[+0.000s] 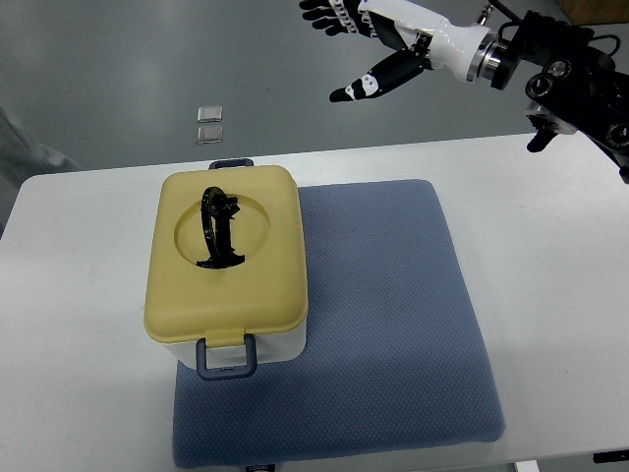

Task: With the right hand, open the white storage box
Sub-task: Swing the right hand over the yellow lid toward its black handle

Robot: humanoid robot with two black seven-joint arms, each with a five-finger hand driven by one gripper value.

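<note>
While the right hand hangs at one o'clock beyond the table, fingers spread and holding nothing, the box sits shut at nine o'clock on a blue textured mat. Its rounded yellow lid has a circular recess with a black handle; a grey-blue latch hangs over the white base at six o'clock.
</note>
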